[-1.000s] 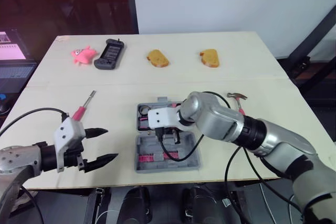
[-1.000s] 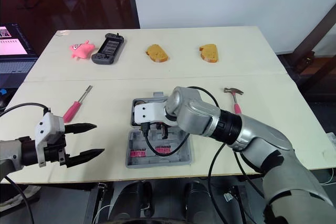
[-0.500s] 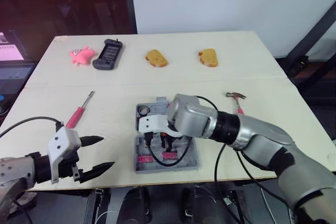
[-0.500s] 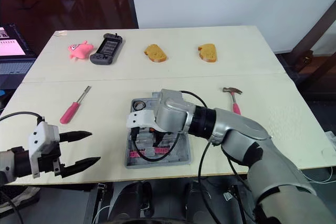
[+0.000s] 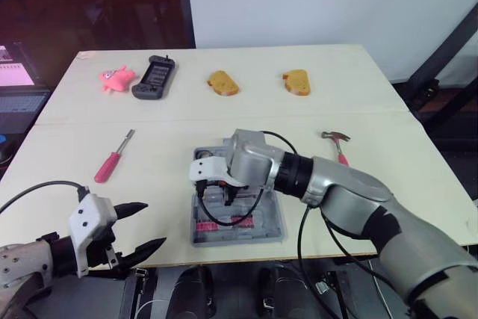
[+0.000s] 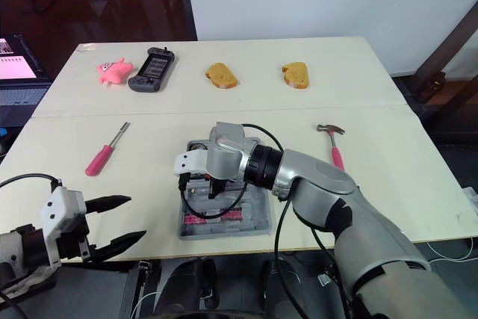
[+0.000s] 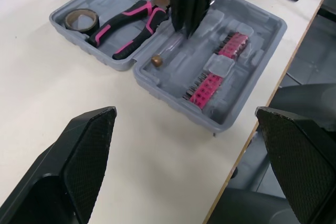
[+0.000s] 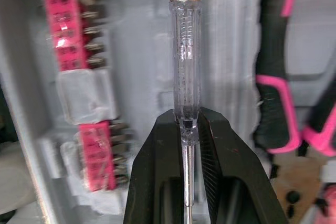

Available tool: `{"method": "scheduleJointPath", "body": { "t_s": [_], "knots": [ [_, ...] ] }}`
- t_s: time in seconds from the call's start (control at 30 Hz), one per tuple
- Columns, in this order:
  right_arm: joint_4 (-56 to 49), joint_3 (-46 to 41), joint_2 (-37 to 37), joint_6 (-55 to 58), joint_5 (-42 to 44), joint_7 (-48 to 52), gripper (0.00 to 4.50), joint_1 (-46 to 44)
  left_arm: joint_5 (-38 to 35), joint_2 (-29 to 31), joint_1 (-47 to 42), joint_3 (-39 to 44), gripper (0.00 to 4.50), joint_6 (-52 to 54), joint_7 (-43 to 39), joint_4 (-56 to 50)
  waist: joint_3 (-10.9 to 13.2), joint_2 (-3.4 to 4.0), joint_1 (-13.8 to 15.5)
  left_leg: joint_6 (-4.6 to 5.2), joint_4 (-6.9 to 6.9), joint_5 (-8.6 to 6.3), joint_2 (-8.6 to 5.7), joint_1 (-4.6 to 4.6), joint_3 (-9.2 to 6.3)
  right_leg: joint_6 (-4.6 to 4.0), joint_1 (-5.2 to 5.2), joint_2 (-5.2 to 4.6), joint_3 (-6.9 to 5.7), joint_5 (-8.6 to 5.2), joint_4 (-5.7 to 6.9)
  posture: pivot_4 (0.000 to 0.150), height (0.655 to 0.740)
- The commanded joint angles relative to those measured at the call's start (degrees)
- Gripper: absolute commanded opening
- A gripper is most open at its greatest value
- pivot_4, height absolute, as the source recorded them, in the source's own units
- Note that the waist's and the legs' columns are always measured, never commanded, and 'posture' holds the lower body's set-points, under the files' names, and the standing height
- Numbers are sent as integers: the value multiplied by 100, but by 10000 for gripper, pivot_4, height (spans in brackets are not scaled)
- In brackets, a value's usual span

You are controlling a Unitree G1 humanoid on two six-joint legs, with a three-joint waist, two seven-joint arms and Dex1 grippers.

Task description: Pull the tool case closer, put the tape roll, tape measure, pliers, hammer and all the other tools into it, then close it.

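The grey tool case (image 5: 237,240) lies open at the table's front centre. Inside it I see a tape roll (image 7: 80,19), black-and-pink pliers (image 7: 126,22) and pink bit holders (image 7: 218,69). My right gripper (image 8: 187,121) hovers low over the case's inner tray, shut on a clear-handled tester screwdriver (image 8: 185,51) with a brass cap. A pink-handled screwdriver (image 5: 112,160) lies left of the case, and a hammer (image 5: 337,145) lies to its right. My left gripper (image 5: 153,224) stands open and holds nothing, at the table's front left edge.
Along the far side of the table sit a pink toy (image 5: 116,78), a black handheld console (image 5: 155,76) and two bread-like pieces (image 5: 223,83) (image 5: 296,81). A laptop (image 5: 15,72) stands off the table's left side.
My right gripper has turned a little over the case, still holding the tester screwdriver. My left gripper has barely moved, staying open.
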Motion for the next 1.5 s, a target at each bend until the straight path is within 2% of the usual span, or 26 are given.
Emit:
{"method": "scheduleJointPath", "body": {
  "t_s": [0.03, 0.3, 0.77, 0.8, 0.83, 0.93, 1.2, 1.3, 1.4, 1.5],
  "knots": [
    [118, -63, 142, -159, -143, -5, 754, -83, 26, -16, 48, 181, 45000, -137, 1, -123, 0, 0, 1, 0, 0, 0, 0, 0, 0, 0, -2, 0, 0, 0, 0, 1500, 7188],
    [275, -39, 399, -289, -277, 13, 754, 57, 59, -9, 60, 141, 45000, -160, 6, -65, 0, 0, -2, -1, 0, 0, 1, 1, -1, -1, -5, 0, 0, 1, 0, 1500, 7188],
    [185, -209, 408, -548, -494, 45, 754, 141, 85, -14, -30, 46, 45000, -146, 18, -7, 0, -1, -21, -1, -1, 0, 4, 3, -2, -4, -7, 1, 0, 2, 0, 1500, 7188],
    [170, -235, 406, -569, -515, 19, 9811, 135, 87, -17, -40, 32, 45000, -143, 20, -7, 0, -1, -21, -1, -2, 0, 4, 3, -2, -4, -7, 1, 0, 2, 0, 1500, 7188],
    [158, -365, 447, -526, -497, -47, 12561, 114, 86, -19, -54, 16, 45000, -139, 18, 1, 0, -1, -21, -1, -2, 0, 5, 2, -2, -4, -7, 1, 0, 2, 0, 1500, 7188],
    [-287, -493, 279, -243, -366, 172, 27474, 20, 86, -23, -75, 2, 45000, -138, 10, 25, 0, 0, -12, -1, -2, 0, 5, -1, -2, -5, -9, 1, 0, 4, 1, 1500, 7188],
    [-1817, -1176, -625, -35, 145, 572, 27474, 13, 93, -26, -114, -11, 45000, -178, -8, 85, -1, -2, 12, 0, -2, -1, 4, -1, -6, -5, -11, -3, 0, 4, -4, 1500, 7188],
    [-2193, -1874, -731, -616, 285, 225, 27474, 415, 86, -11, -154, -7, 45000, -193, -35, 125, -1, -3, 15, 0, -2, -1, 4, -2, -4, -5, -11, -2, 0, 4, -4, 1500, 7188],
    [-2494, -2727, -846, -1871, 474, -127, 27474, 1202, 59, 52, -269, -13, 45000, -197, -99, 216, -3, -6, 17, 0, -4, -1, 3, -1, 2, -5, -2, 0, -1, 4, -4, 1500, 7188],
    [-2595, -2937, -1069, -2399, 518, -115, 27474, 1743, 33, 116, -383, -16, 45000, -194, -184, 307, -2, -6, 40, 0, -3, 0, 2, -1, 4, -4, 16, 0, -2, 4, -5, 1500, 7188]
  ]
}}
